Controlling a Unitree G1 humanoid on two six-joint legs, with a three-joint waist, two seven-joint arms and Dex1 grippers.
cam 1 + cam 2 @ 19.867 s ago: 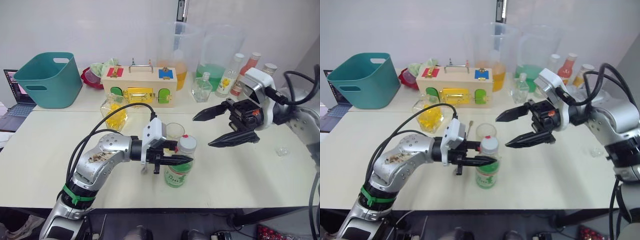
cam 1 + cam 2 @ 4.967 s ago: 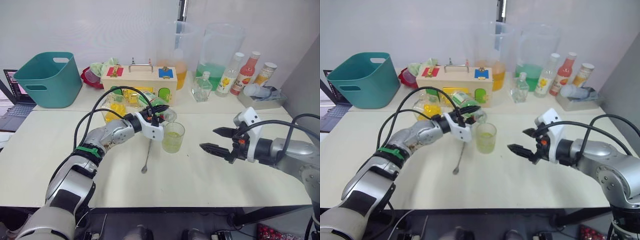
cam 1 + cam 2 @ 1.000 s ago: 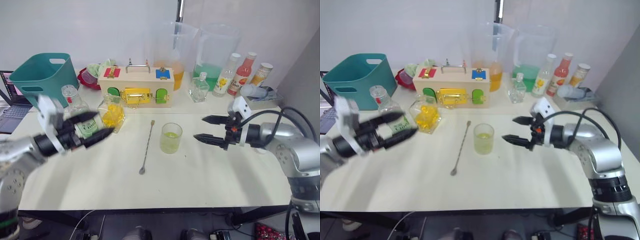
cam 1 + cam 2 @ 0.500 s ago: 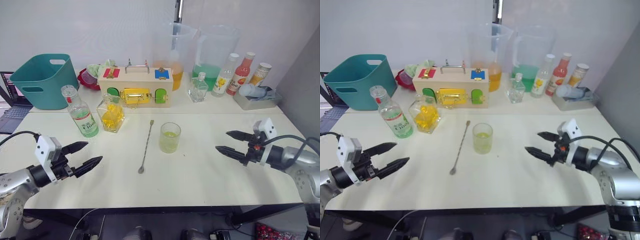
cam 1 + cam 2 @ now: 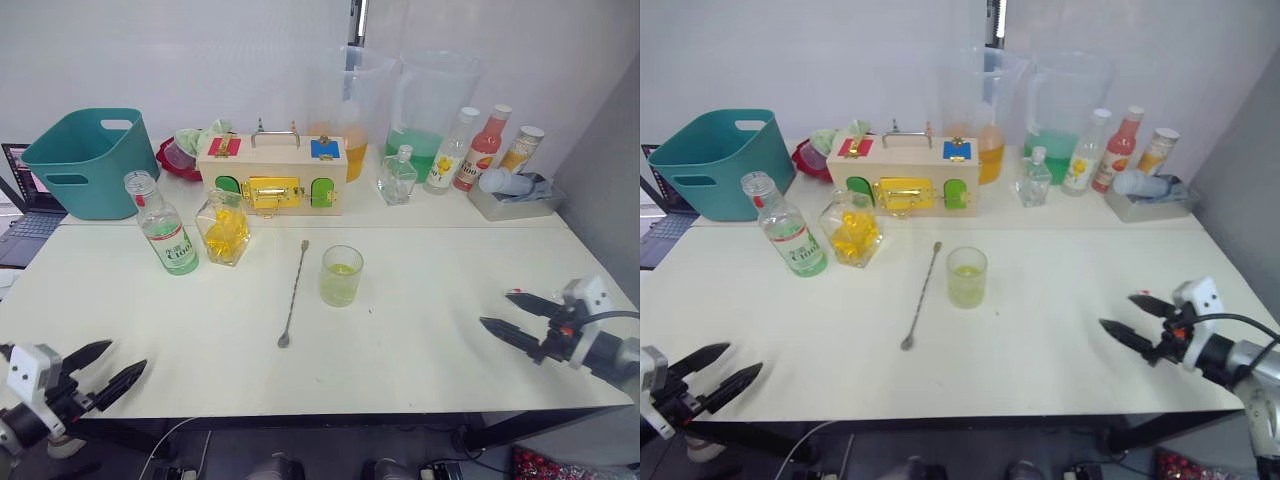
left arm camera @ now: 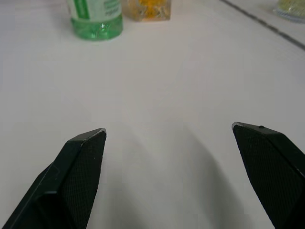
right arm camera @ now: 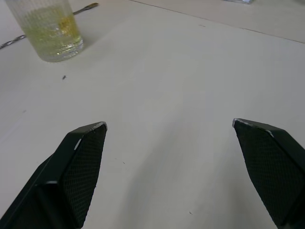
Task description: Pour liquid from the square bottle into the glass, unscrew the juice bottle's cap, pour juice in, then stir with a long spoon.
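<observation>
- the glass [image 5: 341,276] stands upright near the middle of the table [image 5: 430,290], holding pale yellow-green liquid
- the long spoon [image 5: 293,294] lies flat just left of the glass, not touching it
- the square bottle [image 5: 226,231] sits farther left of the glass, with the juice bottle [image 5: 167,232] upright just left of it, uncapped
- the left gripper [image 5: 96,371] hangs at the near left table edge, well apart from the glass, fingers spread wide and empty
- the right gripper [image 5: 512,316] is well right of the glass, fingers parted, holding nothing

White wall [image 5: 180,50] behind pale table [image 5: 420,290] (evenly lit)
</observation>
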